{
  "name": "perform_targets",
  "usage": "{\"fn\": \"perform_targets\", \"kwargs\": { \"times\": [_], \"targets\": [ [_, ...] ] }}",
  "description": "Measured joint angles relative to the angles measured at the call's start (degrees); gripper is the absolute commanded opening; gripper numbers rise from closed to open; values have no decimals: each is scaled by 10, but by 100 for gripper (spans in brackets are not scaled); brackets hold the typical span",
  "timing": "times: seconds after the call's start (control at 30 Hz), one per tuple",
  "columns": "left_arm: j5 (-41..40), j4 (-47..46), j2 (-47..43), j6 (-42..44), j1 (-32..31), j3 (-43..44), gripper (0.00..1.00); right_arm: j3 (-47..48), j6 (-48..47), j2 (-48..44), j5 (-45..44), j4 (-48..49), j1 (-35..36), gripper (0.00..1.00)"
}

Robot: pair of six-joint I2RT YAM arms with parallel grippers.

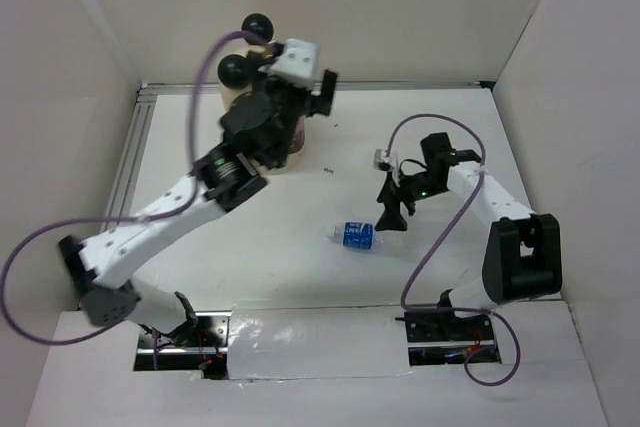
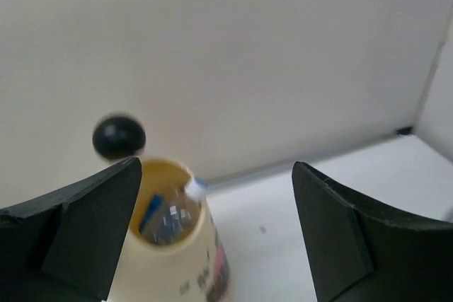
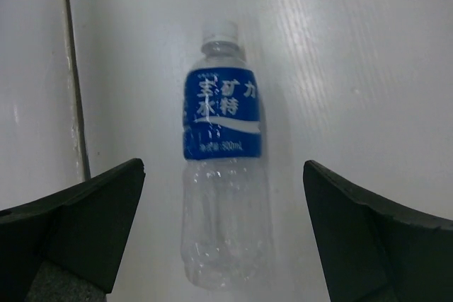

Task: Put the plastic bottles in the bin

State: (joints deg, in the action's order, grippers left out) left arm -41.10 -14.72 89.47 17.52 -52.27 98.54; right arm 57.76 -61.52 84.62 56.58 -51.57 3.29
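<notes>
The cream bin [image 1: 236,97] stands at the back left, mostly hidden by my left arm, with its two black balls [image 1: 258,25] showing. My left gripper [image 1: 318,94] is open and empty above and just right of it. In the left wrist view the left gripper [image 2: 216,238] frames the bin [image 2: 177,274], which holds a clear bottle [image 2: 168,221] with a blue label and white cap. Another blue-labelled bottle [image 1: 353,235] lies on the table's middle. My right gripper [image 1: 393,213] is open just right of it. In the right wrist view this bottle [image 3: 223,175] lies lengthwise between the right gripper's [image 3: 223,245] spread fingers, cap pointing away.
White walls close the table on the left, back and right. A metal rail [image 1: 128,162] runs along the left edge and the back. A taped strip [image 1: 310,342] lines the front edge. A small dark speck [image 1: 327,169] lies on the table near the bin.
</notes>
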Motion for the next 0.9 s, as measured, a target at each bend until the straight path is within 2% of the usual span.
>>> {"fn": "perform_targets", "kwargs": {
  "times": [0.07,0.2,0.23,0.27,0.4,0.57,0.67,0.8,0.9],
  "targets": [
    [9,70,-110,-95,1,-95,100,-3,24,-13,-25,22,52,100],
    [10,187,-352,-286,6,-336,100,-19,104,-46,-95,101,146,100],
    [8,241,-420,-353,6,-399,99,-21,122,-47,-111,119,164,100],
    [5,262,-438,-374,6,-416,99,-23,133,-45,-124,133,175,100],
    [-1,408,-544,-544,-2,-540,99,-26,168,-13,-185,175,207,100],
    [-6,536,-598,-670,-5,-600,100,-17,164,53,-250,186,263,100],
    [-7,568,-617,-718,-5,-601,100,-13,144,83,-281,186,297,100],
    [-8,598,-638,-760,-5,-606,100,-13,125,99,-319,185,326,90],
    [-8,611,-656,-780,-5,-615,100,-13,112,101,-342,185,335,75]
  ]
}}
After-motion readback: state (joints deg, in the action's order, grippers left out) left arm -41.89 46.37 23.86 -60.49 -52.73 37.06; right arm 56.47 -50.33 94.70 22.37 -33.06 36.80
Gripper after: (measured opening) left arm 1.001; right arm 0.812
